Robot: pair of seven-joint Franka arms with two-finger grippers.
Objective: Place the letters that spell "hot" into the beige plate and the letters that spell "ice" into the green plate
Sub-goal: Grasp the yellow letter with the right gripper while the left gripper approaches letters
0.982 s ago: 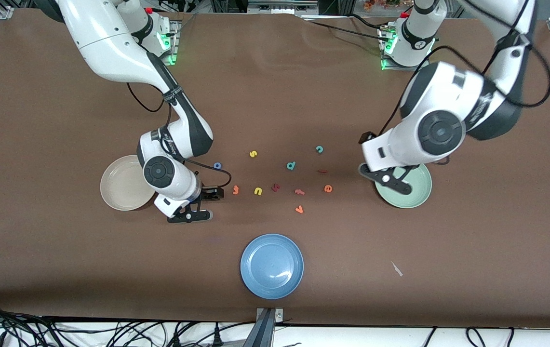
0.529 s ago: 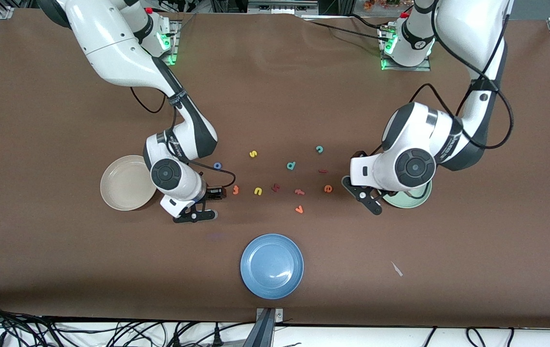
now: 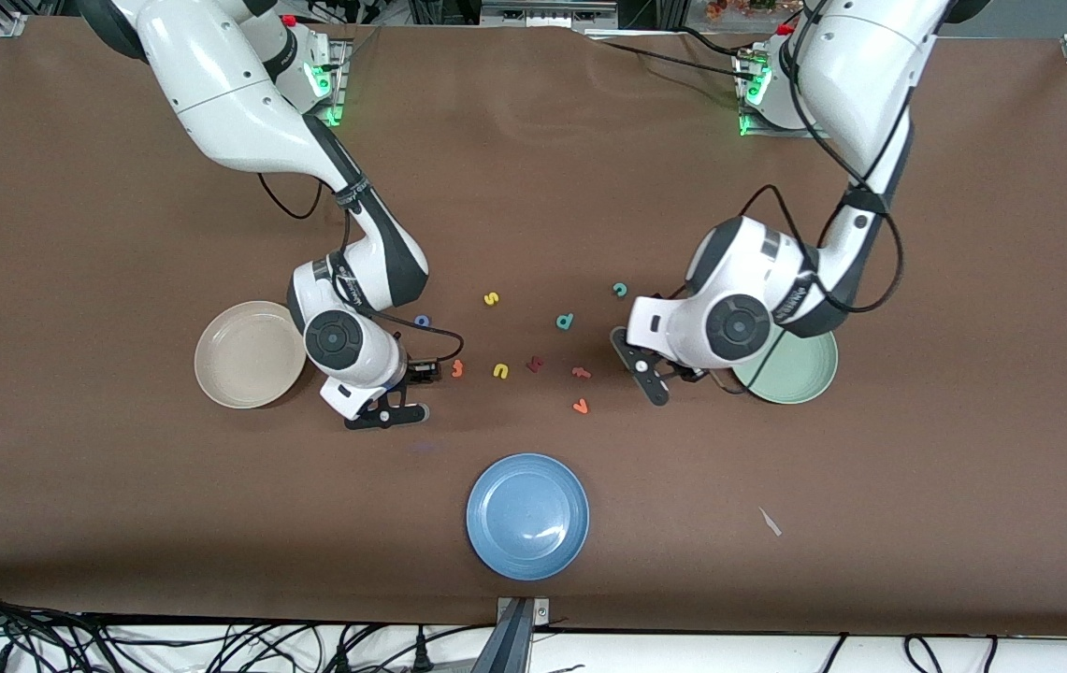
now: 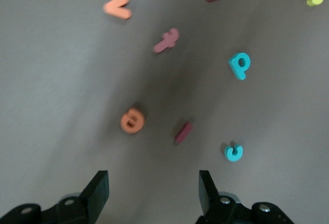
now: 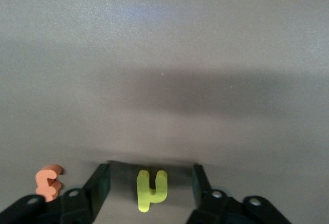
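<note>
Letters loose on brown tabletop (left fingers parted above it, right fingers parted round h)

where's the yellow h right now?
On the table between the right gripper's open fingers, per the right wrist view: yellow h, orange letter beside it, beige plate still empty.

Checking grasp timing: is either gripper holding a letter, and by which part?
Nothing held. The right gripper, jaws open, straddles the yellow "h" without contact; the left gripper is empty.
</note>
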